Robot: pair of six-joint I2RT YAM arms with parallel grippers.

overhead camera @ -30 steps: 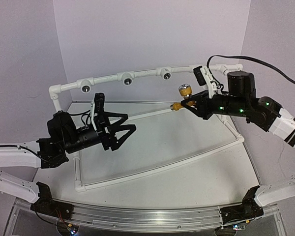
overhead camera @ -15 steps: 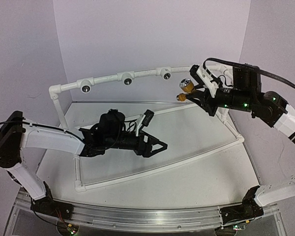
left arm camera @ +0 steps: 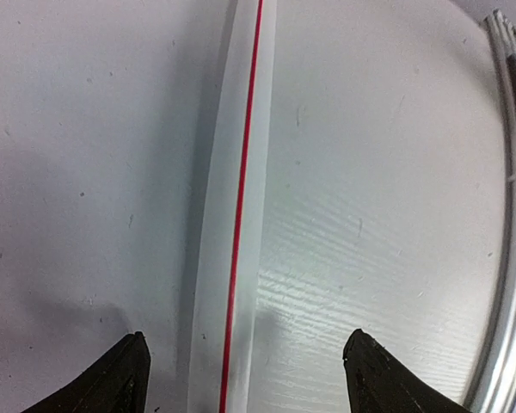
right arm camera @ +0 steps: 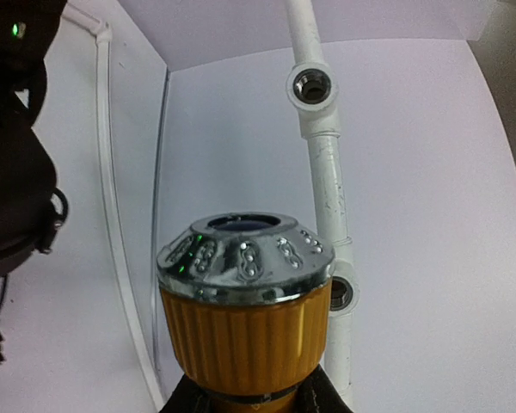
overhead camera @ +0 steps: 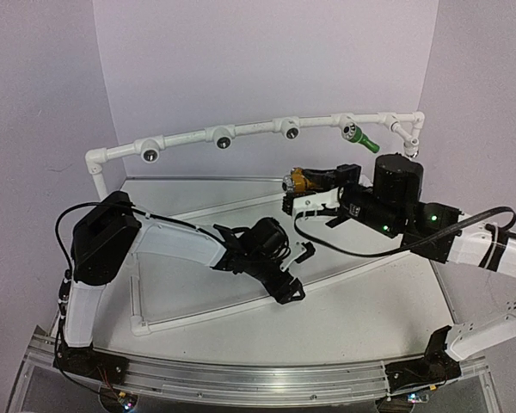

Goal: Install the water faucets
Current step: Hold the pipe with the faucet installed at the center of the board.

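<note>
The yellow-orange faucet (overhead camera: 301,181) with a silvery cap is held in my right gripper (overhead camera: 316,182), in the air in front of the white pipe rail (overhead camera: 249,127). In the right wrist view the yellow-orange faucet (right arm camera: 245,323) fills the lower middle, and the right gripper (right arm camera: 245,401) is shut on its base. A green faucet (overhead camera: 359,137) sticks out of the rail near its right end. My left gripper (overhead camera: 298,274) hangs open low over the table. In its wrist view the left gripper (left arm camera: 249,379) straddles a white pipe with a red stripe (left arm camera: 239,215), without touching it.
Three dark sockets (overhead camera: 150,155) (overhead camera: 222,140) (overhead camera: 289,129) sit along the rail. Two of them, the farther socket (right arm camera: 310,84) and the nearer socket (right arm camera: 340,295), show beyond the faucet. Low white pipes (overhead camera: 361,271) frame the table. A metal rim (left arm camera: 514,258) runs at the right.
My left arm has stretched out to the right, over the table's front pipe. My right gripper has carried the yellow-orange faucet left and down from the rail's right end, uncovering the green faucet.
</note>
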